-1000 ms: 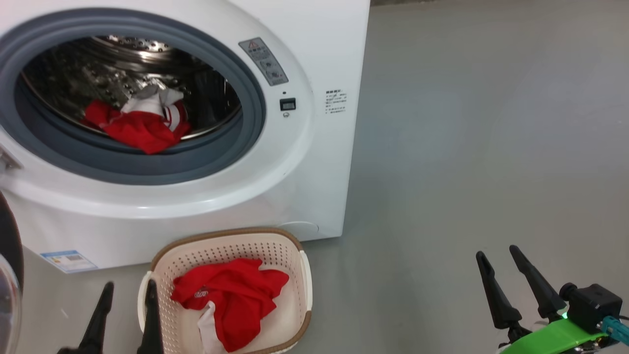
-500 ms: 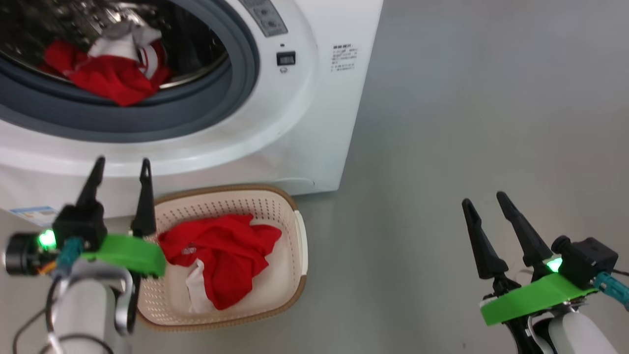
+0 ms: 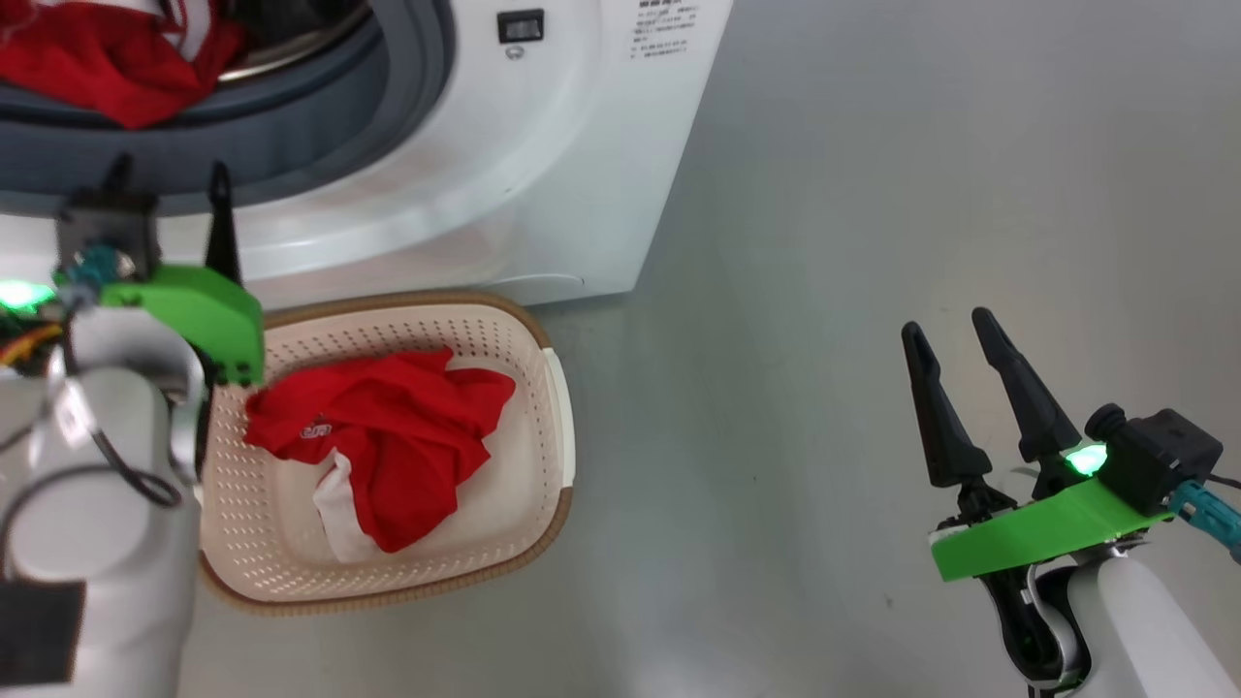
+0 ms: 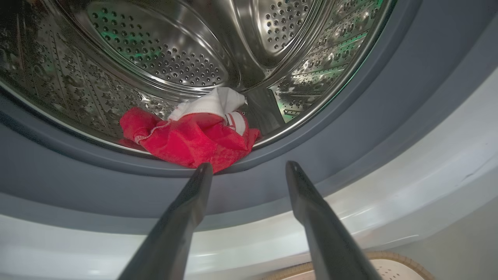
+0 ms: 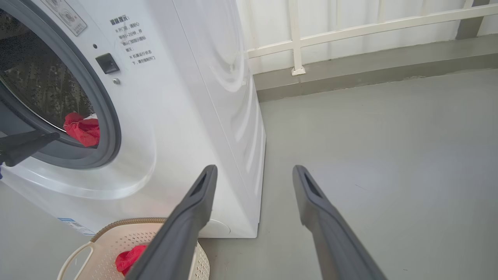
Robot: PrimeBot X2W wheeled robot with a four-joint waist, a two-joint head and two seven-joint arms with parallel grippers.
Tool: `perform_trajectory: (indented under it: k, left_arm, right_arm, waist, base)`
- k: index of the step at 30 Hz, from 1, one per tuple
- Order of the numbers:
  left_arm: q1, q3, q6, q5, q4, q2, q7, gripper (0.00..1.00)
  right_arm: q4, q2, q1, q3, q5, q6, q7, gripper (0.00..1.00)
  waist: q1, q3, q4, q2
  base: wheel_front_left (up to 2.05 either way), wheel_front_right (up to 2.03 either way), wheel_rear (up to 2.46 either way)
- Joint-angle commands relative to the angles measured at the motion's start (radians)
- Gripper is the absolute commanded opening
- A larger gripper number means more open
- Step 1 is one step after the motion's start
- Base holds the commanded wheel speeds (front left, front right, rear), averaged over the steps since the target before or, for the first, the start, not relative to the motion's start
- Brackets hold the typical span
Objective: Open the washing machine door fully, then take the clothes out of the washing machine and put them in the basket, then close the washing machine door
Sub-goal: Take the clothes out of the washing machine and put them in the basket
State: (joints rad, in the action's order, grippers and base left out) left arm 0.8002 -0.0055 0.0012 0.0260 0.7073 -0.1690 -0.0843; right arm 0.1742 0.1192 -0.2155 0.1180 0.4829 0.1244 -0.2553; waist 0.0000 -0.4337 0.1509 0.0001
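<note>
The white washing machine (image 3: 543, 145) stands open at the head view's upper left; its door is out of view. Red and white clothes (image 4: 190, 136) lie at the front lip of the steel drum (image 4: 175, 46), partly on the grey gasket (image 4: 350, 128). My left gripper (image 4: 249, 165) is open and empty, its tips just short of that heap; in the head view the left gripper (image 3: 170, 173) points at the opening. Below stands the basket (image 3: 543, 388), holding another red garment (image 3: 388, 427). My right gripper (image 3: 945, 325) hangs open over the floor at the lower right.
Bare grey floor (image 3: 873, 194) stretches to the right of the machine. In the right wrist view a white railing (image 5: 295, 39) and a low kerb run along the far wall behind the machine. The basket (image 5: 101, 241) sits tight against the machine's front.
The head camera has tilted down, so the machine slid up the picture. My left gripper has moved from beside the basket to the drum opening. The right gripper stays open, barely moved.
</note>
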Motion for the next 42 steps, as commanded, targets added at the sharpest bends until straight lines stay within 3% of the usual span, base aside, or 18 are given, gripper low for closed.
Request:
perform_trajectory:
  k: [1,21,40,41,42]
  left_arm:
    - [0.037,0.022,0.010,0.013,-0.007,-0.047,0.006,1.00]
    - [0.389,0.034,0.106,0.004,0.387,-0.138,0.042,1.00]
    - [0.481,0.022,0.130,-0.013,0.536,-0.229,0.002,1.00]
    - [0.482,0.020,0.130,-0.013,0.539,-0.231,-0.001,0.77]
    - [0.483,0.018,0.130,-0.014,0.542,-0.232,-0.004,0.48]
  right_arm:
    - [-0.026,0.000,-0.014,0.025,0.007,0.006,-0.006,1.00]
    - [-0.026,-0.029,-0.084,0.067,0.022,0.006,-0.006,1.00]
    - [-0.026,-0.053,-0.096,0.086,0.030,0.006,-0.006,1.00]
    - [-0.026,-0.054,-0.095,0.086,0.031,0.006,-0.006,1.00]
    - [-0.026,-0.055,-0.094,0.086,0.031,0.006,-0.006,1.00]
  waist:
    - [0.0000,-0.030,0.015,-0.0001]
    - [0.0000,-0.109,0.089,-0.0001]
    - [0.0000,-0.150,0.175,-0.0001]
    - [0.0000,-0.150,0.176,-0.0001]
    - [0.0000,-0.151,0.177,-0.0001]
  base:
    - [0.00,0.00,0.00]
    - [0.00,0.00,0.00]
    - [0.00,0.00,0.00]
    - [0.00,0.00,0.00]
    - [0.00,0.00,0.00]
